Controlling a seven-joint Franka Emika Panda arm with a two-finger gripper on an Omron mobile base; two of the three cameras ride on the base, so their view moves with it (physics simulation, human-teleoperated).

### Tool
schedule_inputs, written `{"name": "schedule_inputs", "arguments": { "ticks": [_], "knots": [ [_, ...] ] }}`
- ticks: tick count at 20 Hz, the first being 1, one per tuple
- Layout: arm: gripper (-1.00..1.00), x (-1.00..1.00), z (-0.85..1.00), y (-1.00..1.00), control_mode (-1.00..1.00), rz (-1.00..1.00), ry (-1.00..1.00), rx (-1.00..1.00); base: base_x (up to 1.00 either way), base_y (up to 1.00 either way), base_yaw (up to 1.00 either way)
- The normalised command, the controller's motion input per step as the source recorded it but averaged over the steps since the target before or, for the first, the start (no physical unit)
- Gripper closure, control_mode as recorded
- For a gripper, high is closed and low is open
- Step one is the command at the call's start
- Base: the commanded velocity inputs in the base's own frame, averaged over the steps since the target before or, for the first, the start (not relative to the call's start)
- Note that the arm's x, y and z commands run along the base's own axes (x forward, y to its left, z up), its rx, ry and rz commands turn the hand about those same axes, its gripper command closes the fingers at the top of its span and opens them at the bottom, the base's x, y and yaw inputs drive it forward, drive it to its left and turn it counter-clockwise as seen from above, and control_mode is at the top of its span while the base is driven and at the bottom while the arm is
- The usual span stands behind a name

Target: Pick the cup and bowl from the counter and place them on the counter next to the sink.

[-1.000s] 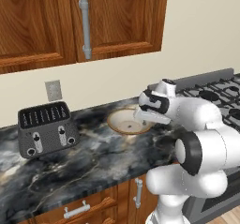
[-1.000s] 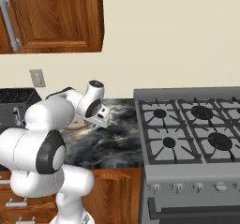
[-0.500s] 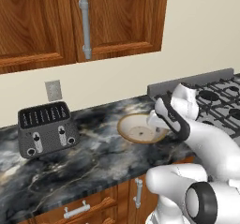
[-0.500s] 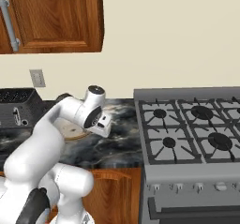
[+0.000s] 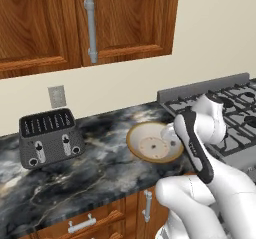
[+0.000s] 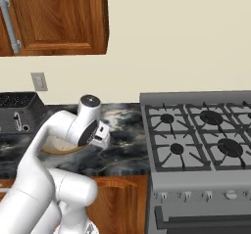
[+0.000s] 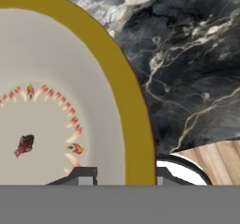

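Table (image 5: 100, 178) first: black marble, with a stove (image 6: 206, 140) on one side and a toaster (image 5: 49, 138) on the other. Bowl (image 5: 152, 143) sits between them, held above the marble. Tool (image 7: 125, 175) is at the near rim, one tip inside and one outside, so I'd call it clamped on the rim. Carry it away and keep the bowl level, since a rim pinch can swing or slip.
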Motion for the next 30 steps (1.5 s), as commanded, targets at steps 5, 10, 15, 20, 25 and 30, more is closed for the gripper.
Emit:
{"name": "schedule_inputs", "arguments": {
  "ticks": [5, 10, 15, 20, 25, 30],
  "knots": [
    [1.00, -0.44, 0.31, 0.14, -1.00, 0.02, 0.06, -0.01, 0.00, 0.00, 0.00],
    [1.00, -0.05, 0.05, 0.10, -1.00, 0.00, 0.14, -0.04, 0.00, 0.00, 0.00],
    [1.00, 0.00, 0.00, 0.00, -1.00, 0.00, 0.00, 0.00, 0.00, 0.00, 0.00],
    [1.00, 0.00, 0.00, 0.00, 1.00, 0.00, 0.00, 0.00, -0.02, 0.00, 0.00],
    [1.00, 0.00, 0.00, 0.00, 1.00, 0.00, 0.00, 0.00, -0.80, 0.00, 0.00],
    [1.00, 0.00, 0.00, 0.00, 1.00, 0.00, 0.00, 0.00, -0.11, 0.00, 0.05]
  ]
}}
